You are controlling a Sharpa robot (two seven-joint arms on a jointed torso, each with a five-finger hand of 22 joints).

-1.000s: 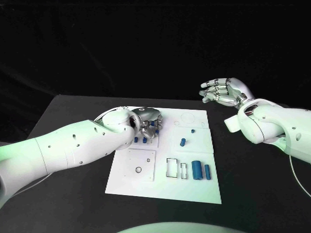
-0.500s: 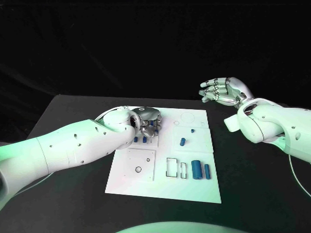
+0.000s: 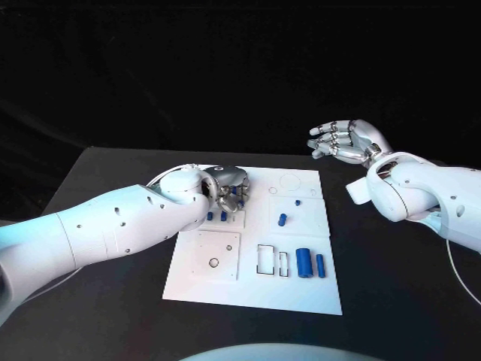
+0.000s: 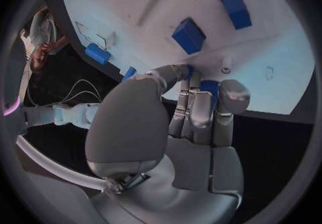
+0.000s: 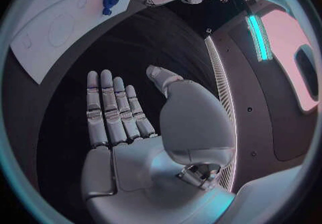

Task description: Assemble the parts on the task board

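Left hand: my left hand [image 3: 228,188] is low over the far left part of the task board [image 3: 225,289], fingers curled down. In my left wrist view the fingertips [image 4: 230,93] close around a small blue part [image 4: 209,85] just above the white surface, so I am grasping that piece.

Right hand: my right hand [image 3: 343,141] is lifted off to the right, beyond the far right corner of the board and well apart from it. Its fingers are spread and the palm is bare; it is released and carries nothing. My right wrist view shows the fingers [image 5: 110,108] straight and side by side over the black table [image 5: 60,127].

Task board: a white plate in the middle of the table [image 3: 110,173], its long side running away from me.

Parts by my left hand: 2 blue blocks [image 4: 188,35] lie on the board just beyond my fingertips in the wrist view. In the head view, 2 short blue pieces [image 3: 217,216] sit just beside my wrist.

Parts mid-board: a small blue peg [image 3: 282,220] lies near the centre, and a tinier blue piece [image 3: 298,201] sits just beyond it.

Parts near me: a thick blue cylinder [image 3: 304,262] and a thinner blue cylinder [image 3: 319,264] lie side by side toward the near right. Two empty rectangular outlines lie just left of them.

Square plate: a white square panel [image 3: 216,254] with a small round hole sits on the near left part of the board.
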